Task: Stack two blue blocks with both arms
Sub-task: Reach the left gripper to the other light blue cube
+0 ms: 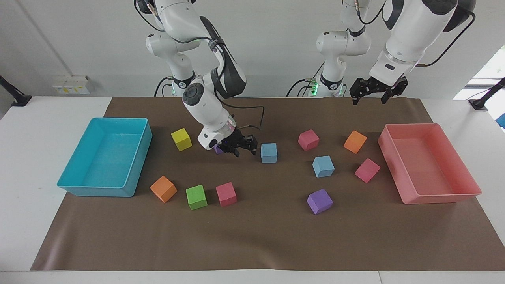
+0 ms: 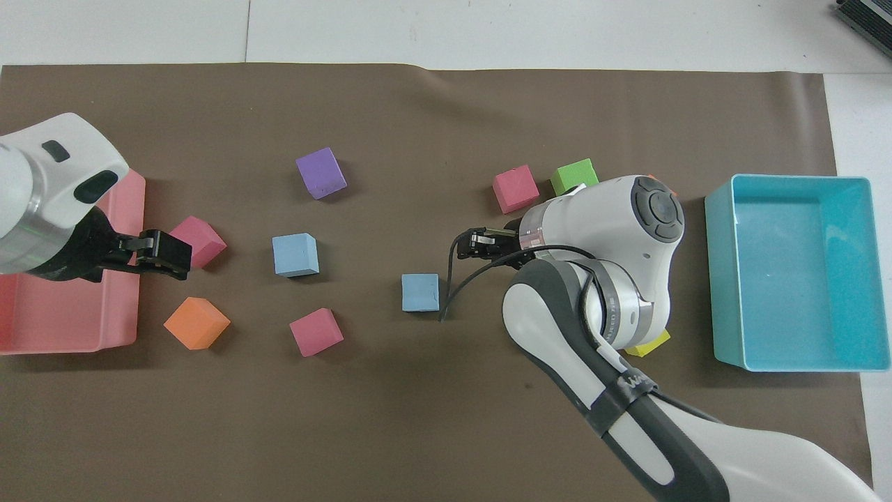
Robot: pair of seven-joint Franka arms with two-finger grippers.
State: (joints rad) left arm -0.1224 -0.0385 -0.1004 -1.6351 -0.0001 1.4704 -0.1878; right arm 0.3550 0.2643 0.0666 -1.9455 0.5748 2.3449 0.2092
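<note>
Two blue blocks sit apart on the brown mat: one [image 1: 269, 152] [image 2: 420, 292] near the middle, the other [image 1: 323, 166] [image 2: 295, 254] farther from the robots and toward the left arm's end. My right gripper [image 1: 244, 152] [image 2: 475, 242] hangs low and tilted beside the middle block, toward the right arm's end. It does not touch the block and holds nothing. It partly covers a purple cube [image 1: 216, 150]. My left gripper [image 1: 369, 100] [image 2: 182, 256] is raised and open, empty, over the mat near the pink tray.
A cyan tray [image 1: 94, 192] stands at the right arm's end and a pink tray [image 1: 438, 196] at the left arm's. Scattered cubes: yellow [image 1: 181, 139], orange [image 1: 163, 188], green [image 1: 196, 197], pink [image 1: 226, 194], purple [image 1: 319, 201], pink [image 1: 308, 139], orange [image 1: 355, 141], pink [image 1: 367, 170].
</note>
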